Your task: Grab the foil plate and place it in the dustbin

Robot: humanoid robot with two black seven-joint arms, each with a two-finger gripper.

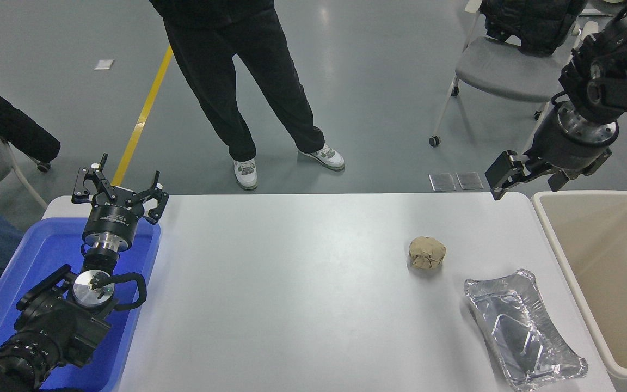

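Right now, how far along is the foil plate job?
Nothing is done yet: the foil plate lies on the table beside the dustbin. The right claw is raised near the far edge, holding nothing. Grasping, lifting and dropping it in all remain.

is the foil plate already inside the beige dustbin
No, the foil plate lies on the white table just left of the beige dustbin, whose visible inside looks empty.

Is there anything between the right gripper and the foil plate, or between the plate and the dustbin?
Nothing visible. The right gripper hangs above the table's far right corner; the foil plate lies nearer the camera with only bare table between. The paper ball sits off to the left. The dustbin is right beside the plate.
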